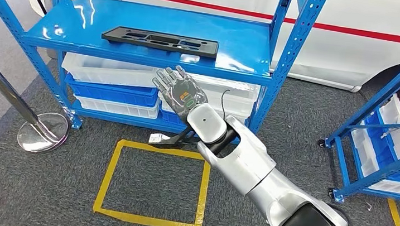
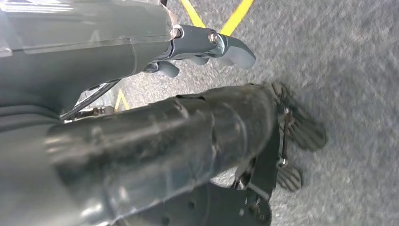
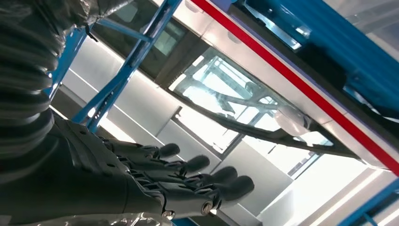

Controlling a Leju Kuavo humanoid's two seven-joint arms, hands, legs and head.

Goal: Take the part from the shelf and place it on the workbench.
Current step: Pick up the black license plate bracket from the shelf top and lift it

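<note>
- Part (image 1: 160, 40): a flat, dark, long tray-like piece with cut-outs, lying on the top board of the blue shelf (image 1: 239, 38), at about eleven o'clock from the raised hand and close to it. Nothing holds it yet.
- Right hand (image 1: 180, 91): stretched out in front of the shelf's front edge, fingers spread and straight, holding nothing. The right wrist view shows the same flat, parted fingers (image 3: 197, 174).
- Left hand (image 2: 207, 47): hangs down toward the grey floor; its fingers look loosely curled with nothing in them, but I cannot tell its state for sure.
- Risk, edge strike: the hand sits lower than the board. Going straight forward from here would probably knock the fingers on the shelf lip.
- Risk, poor grasp: the part is thin and lies flat on a glossy surface, so fingers may slide it backward rather than get under it.
- Risk, tilt: it is long; grasped near one end by one hand, it may swing or slip out.
- Risk, upright (image 1: 285, 54): the blue post stands at about one o'clock from the hand, and the arm could brush it.
</note>
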